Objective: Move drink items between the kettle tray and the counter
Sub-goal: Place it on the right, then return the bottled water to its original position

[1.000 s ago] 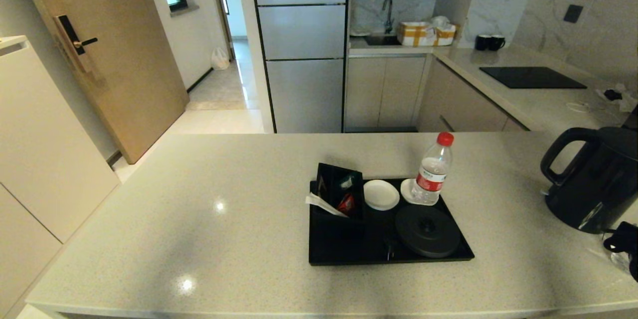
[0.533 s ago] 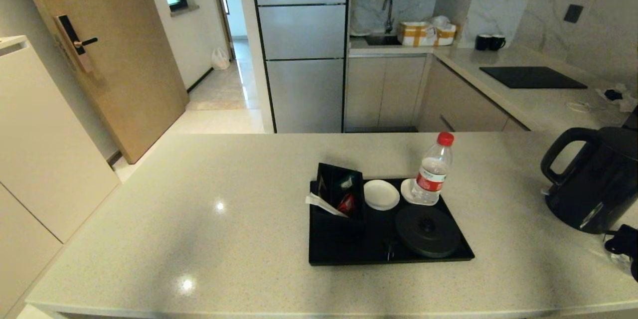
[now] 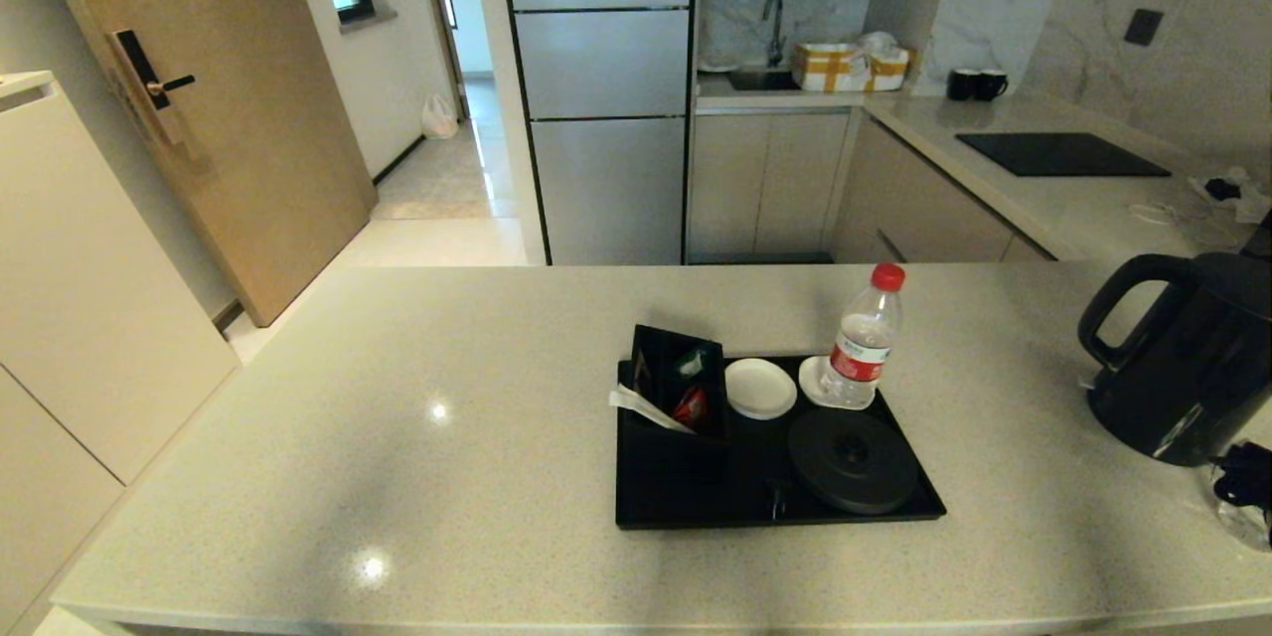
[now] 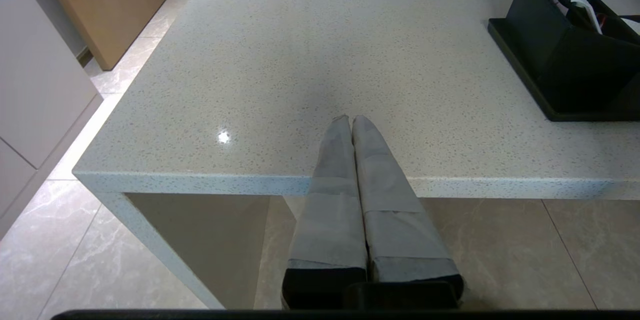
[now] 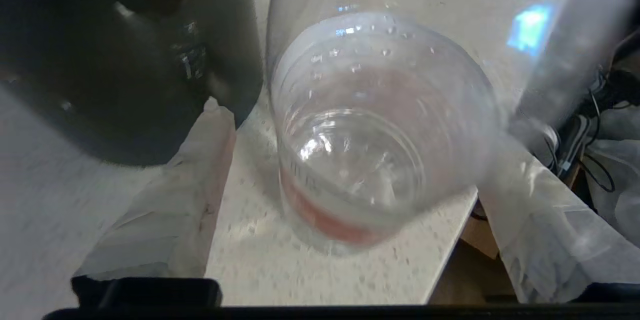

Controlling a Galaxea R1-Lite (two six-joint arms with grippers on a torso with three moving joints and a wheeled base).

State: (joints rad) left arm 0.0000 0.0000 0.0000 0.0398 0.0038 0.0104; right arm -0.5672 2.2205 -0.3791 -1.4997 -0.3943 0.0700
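on the speckled counter, at our 3 o'clock by the kettle, our right pincer gapes around a water bottle; left pincer closed, empty.

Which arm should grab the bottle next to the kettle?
Right. Its open pincer straddles the bottle beside the kettle, with one finger on each side. The left pincer is shut and hangs at the near edge of the counter, far off on the other side.

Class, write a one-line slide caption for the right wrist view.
Right gripper with open fingers straddling a clear water bottle beside the dark kettle.
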